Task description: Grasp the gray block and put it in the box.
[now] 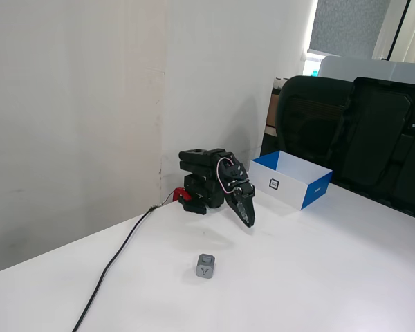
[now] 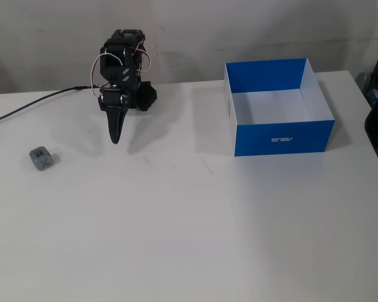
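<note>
The gray block (image 1: 205, 265) is a small cube with a dark Y-like mark. It sits alone on the white table, also seen at the far left in a fixed view (image 2: 42, 158). The box (image 1: 311, 194) is blue and white outside and inside, open-topped and empty, standing at the right (image 2: 283, 135). My gripper (image 1: 247, 220) is folded down by the arm's base, pointing at the table, with its jaws together and nothing in them (image 2: 115, 137). It is well apart from both block and box, between them.
A black cable (image 1: 117, 257) runs from the arm's base across the table's left part. A wall stands behind the arm. Black office chairs (image 1: 353, 131) stand beyond the table's far edge behind the box.
</note>
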### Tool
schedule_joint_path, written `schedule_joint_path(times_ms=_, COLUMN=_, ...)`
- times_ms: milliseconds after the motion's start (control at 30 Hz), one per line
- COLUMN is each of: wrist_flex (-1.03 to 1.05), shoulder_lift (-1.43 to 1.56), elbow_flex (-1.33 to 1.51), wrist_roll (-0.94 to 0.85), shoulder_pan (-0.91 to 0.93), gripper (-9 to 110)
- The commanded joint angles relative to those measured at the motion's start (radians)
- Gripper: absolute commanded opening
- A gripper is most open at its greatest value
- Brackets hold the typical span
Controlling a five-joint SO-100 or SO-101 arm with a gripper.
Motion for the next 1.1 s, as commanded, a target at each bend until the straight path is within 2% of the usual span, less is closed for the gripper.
schedule_joint_path(times_ms=0, wrist_flex=-0.023, shoulder_lift=0.011, elbow_flex=0.038, wrist_roll=0.006, shoulder_pan=0.003, gripper=0)
schedule_joint_path(times_ms=333, wrist_flex=0.038, shoulder_lift=0.008, elbow_flex=-0.040, wrist_roll=0.095, shoulder_pan=-0.048, gripper=0)
schedule_joint_path(times_ms=567, wrist_flex=0.187, shoulder_lift=-0.015, elbow_flex=-0.235, wrist_roll=0.150, shoulder_pan=-0.069, gripper=0)
schedule_joint_path(times_ms=900, wrist_flex=0.187, shoulder_lift=-0.439, elbow_flex=-0.551, wrist_roll=0.178, shoulder_pan=-0.235, gripper=0)
schedule_joint_path(times_ms=1067, wrist_flex=0.160, shoulder_lift=-0.526, elbow_flex=-0.621, wrist_roll=0.199, shoulder_pan=-0.324, gripper=0)
